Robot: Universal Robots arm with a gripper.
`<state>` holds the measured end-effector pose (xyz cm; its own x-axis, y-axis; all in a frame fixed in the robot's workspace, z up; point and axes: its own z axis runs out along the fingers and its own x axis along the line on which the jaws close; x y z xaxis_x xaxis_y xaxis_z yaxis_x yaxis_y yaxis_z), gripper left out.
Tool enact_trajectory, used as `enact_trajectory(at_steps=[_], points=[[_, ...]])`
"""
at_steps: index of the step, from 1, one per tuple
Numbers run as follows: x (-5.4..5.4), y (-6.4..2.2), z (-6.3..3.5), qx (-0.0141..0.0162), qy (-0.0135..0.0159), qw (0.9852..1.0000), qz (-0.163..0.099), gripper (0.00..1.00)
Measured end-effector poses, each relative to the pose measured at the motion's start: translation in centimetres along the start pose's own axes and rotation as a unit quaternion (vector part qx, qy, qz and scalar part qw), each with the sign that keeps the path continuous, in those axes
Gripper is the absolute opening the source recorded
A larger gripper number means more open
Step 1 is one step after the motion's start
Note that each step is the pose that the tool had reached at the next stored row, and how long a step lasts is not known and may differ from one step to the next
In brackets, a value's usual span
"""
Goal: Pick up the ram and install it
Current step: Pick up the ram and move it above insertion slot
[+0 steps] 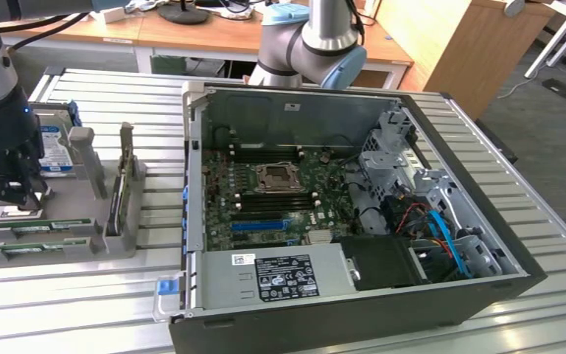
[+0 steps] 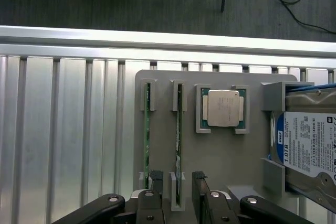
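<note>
Two green ram sticks stand on edge in slots of a grey holder [image 2: 220,156]. One ram stick [image 2: 178,129] runs between my gripper's [image 2: 177,182] two black fingers, which stand open on either side of its near end. The other ram stick [image 2: 147,129] lies parallel, just outside one finger [image 2: 156,179]. In the exterior view my gripper [image 1: 15,200] hangs low over the holder [image 1: 67,254] at that view's left, above the ram sticks [image 1: 47,223]. Whether the fingers touch the stick I cannot tell.
A square silver processor [image 2: 224,107] and a hard drive [image 2: 310,140] share the holder. An open computer case [image 1: 519,280] stands to the exterior view's right, its motherboard [image 1: 273,198] exposed. A second arm's base [image 1: 312,51] rises behind the case. The slatted metal table [image 1: 67,310] carries everything.
</note>
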<state>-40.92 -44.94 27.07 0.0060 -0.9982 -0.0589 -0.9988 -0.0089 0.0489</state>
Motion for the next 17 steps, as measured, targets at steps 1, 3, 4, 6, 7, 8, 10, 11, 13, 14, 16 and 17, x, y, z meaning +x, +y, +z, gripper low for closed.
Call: enact_trajectory(at_steps=[1, 3, 4, 6, 7, 8, 10, 11, 13, 14, 16, 17], points=[[0.00, 0.00, 0.00, 0.0000, 0.0000, 1.0000, 0.000, 0.36], [0.00, 0.00, 0.00, 0.0000, 0.0000, 1.0000, 0.000, 0.36], [0.00, 0.01, 0.02, 0.0001, 0.0000, 1.0000, 0.000, 0.36], [0.01, 0.01, 0.15, 0.0016, 0.0000, 1.0000, 0.000, 0.36], [0.01, 0.00, 0.23, 0.0023, 0.0000, 1.0000, 0.000, 0.36], [0.02, 0.00, 0.26, 0.0025, 0.0000, 1.0000, 0.000, 0.36], [0.02, 0.00, 0.26, 0.0024, 0.0001, 1.0000, 0.000, 0.36], [0.02, 0.00, 0.26, 0.0025, 0.0001, 1.0000, 0.000, 0.36], [0.06, -0.01, 0.29, 0.0027, 0.0000, 1.0000, 0.000, 0.36], [0.18, 0.00, 0.28, 0.0027, 0.0000, 1.0000, 0.000, 0.36], [0.50, 0.00, 0.24, 0.0026, 0.0000, 1.0000, 0.000, 0.36], [0.68, 0.01, 0.23, 0.0026, 0.0000, 1.0000, 0.000, 0.36]])
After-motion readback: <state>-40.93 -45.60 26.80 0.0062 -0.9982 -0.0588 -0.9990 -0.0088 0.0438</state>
